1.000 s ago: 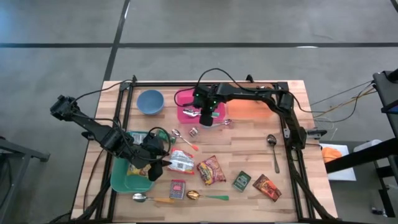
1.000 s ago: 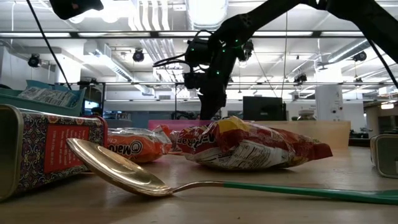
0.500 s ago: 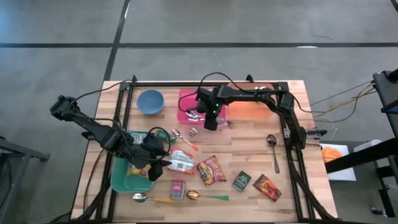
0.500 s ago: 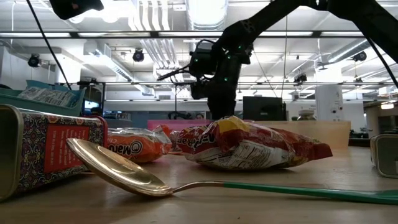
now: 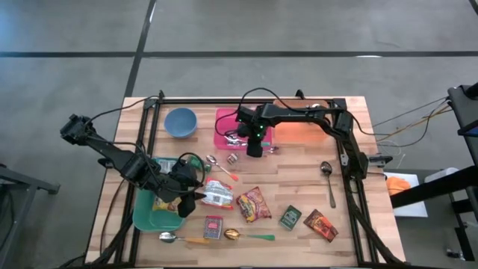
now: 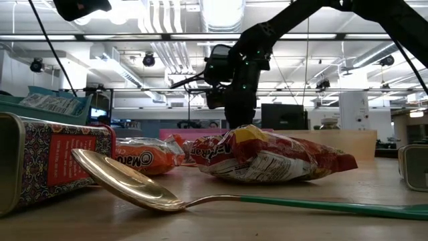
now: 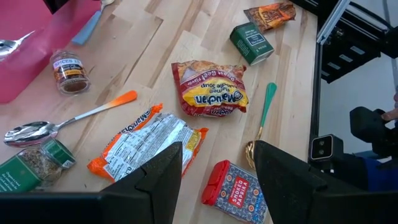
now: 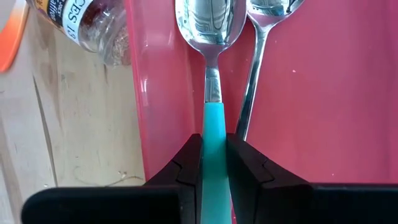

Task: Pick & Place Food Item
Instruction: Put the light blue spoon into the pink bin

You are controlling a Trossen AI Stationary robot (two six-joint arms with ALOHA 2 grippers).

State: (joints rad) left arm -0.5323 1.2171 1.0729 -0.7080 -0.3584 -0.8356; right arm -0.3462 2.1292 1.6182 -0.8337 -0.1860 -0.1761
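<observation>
My right gripper [image 5: 254, 146] is over the near edge of the pink tray [image 5: 224, 119], shut on a teal-handled spoon [image 8: 209, 37]. A second metal spoon [image 8: 264, 25] lies in the tray beside it. A small spice jar [image 5: 232, 158] lies on the wood just off the tray. My left gripper [image 7: 217, 180] hangs open above the table's near left. Nothing is between its fingers, and an orange ramen packet [image 7: 149, 144] and a red box [image 7: 239, 194] lie below it. A red ramen packet [image 5: 254, 203] lies on the table. My right gripper pinches the spoon's teal handle [image 8: 214, 146] between its two fingers, a little behind the neck. The fingers come steeply from above and lie along the handle. The spoon's bowl [image 8: 208, 18] points away over the pink tray; I cannot tell whether it rests there.
A green bin [image 5: 149, 217] sits under the left arm. A blue bowl [image 5: 180, 122] and an orange tray [image 5: 299, 131] stand at the back. A green box [image 5: 290, 217], a brown packet [image 5: 320, 224] and loose spoons [image 5: 326, 179] [image 5: 246, 236] lie toward the near right.
My right gripper has sunk toward the pink tray with the spoon, shifted a little toward the table's right and near edge and tipped steeper. It has kept still for the last half second.
</observation>
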